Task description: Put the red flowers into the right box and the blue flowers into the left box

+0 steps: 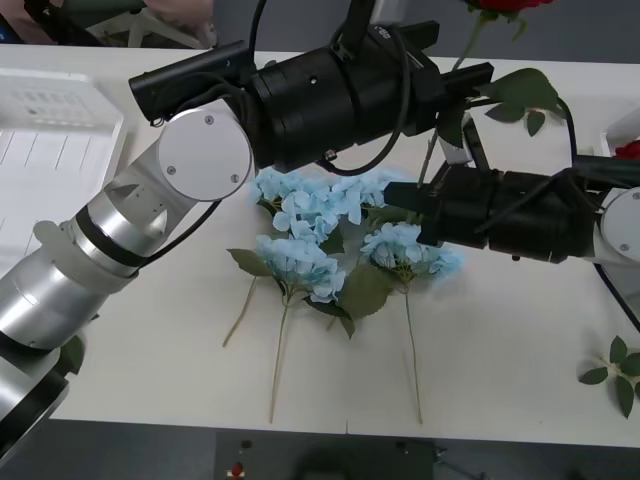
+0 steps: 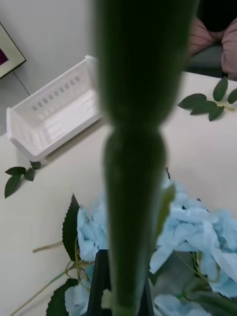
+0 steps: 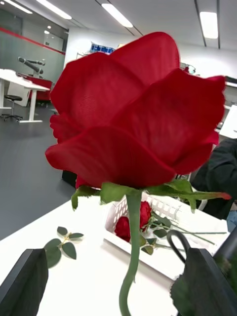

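**Arm pose.** The left arm reaches from the near left across the middle of the surface [image 1: 150, 400] to the far right. The left gripper [image 3: 118, 291] has its black fingers [image 3: 24, 281] spread wide, one on each side of the stem of the held red flower [image 3: 123, 108], and neither finger touches it. The right arm comes in from the right, below the left arm. The right gripper [image 2: 123, 291] has its fingers pressed together on the lower stem of the same flower. The bloom stands upright, raised above the surface at the far right [image 1: 505, 5].

**Task items.** The blue flowers [image 1: 310, 220] lie in a cluster at the centre of the surface, stems pointing to the near edge, directly under the right gripper. Two more red flowers lie in the right box [image 3: 143, 252] at the far right. The left box [image 1: 60, 130] stands at the far left.

**Surface and room.** The surface is white. Loose leaf sprigs [image 1: 615, 370] lie at the near right. The room behind has a grey floor, white desks and ceiling strip lights.
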{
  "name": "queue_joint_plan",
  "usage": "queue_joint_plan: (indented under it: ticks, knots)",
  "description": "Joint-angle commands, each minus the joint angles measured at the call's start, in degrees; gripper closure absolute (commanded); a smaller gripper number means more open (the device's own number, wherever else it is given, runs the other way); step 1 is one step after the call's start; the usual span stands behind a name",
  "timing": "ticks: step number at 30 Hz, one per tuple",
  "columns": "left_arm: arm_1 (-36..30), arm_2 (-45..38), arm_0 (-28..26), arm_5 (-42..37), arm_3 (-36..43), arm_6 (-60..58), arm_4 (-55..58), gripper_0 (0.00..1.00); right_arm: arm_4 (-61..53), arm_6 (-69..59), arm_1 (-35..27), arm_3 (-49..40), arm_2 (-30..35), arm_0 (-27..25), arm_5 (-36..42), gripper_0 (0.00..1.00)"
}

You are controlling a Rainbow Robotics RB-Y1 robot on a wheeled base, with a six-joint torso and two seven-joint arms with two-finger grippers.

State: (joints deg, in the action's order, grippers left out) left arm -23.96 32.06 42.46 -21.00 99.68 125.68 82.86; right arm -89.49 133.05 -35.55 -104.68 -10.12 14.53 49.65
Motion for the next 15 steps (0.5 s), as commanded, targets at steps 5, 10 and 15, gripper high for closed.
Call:
queue_joint_plan:
  ticks: [5, 10, 15]
  knots:
    - [-2.1, 1.1, -0.6, 11.1, 2.4, 0.7, 8.7, 0.20, -6.7, -17.0, -17.2, 2.6, 1.2, 1.1, 0.3, 1.00]
    - [-12.0, 1.1, 1.0, 6.1, 1.0, 0.5, 19.4, 0.00, -13.2, -23.0, -29.1, 10.3, 5.2, 1.3, 6.8, 1.00]
    - [-21.0, 1.1, 0.6, -5.7, -3.2, 0.6, 23.4, 0.00, -9.1, -26.5, -35.3, 20.6, 9.3, 3.4, 15.4, 1.00]
